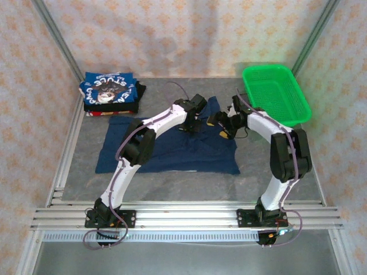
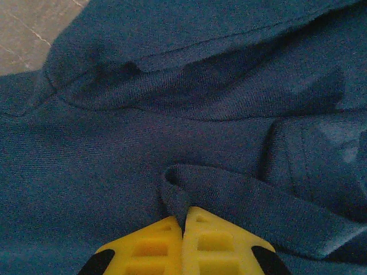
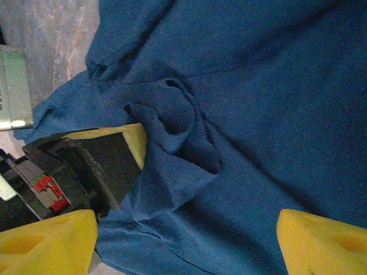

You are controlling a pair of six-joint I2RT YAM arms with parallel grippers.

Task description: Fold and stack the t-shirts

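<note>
The navy t-shirt lay spread mid-table, and the left gripper was clenched on a thin ridge of its cloth near the far edge. With so little fabric in the pinch, I'd judge a quick lift could let it slip free or drag both layers. The right gripper hung spread wide, grasping nothing, just beside the left one, so the two could bump. Bare table lay nearer the bases, with the folded stack and green basket at the back corners.

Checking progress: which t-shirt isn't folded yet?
The plain navy t-shirt, spread out flat in the middle; the left gripper pinches its fabric. The others form the folded stack at far left.
</note>
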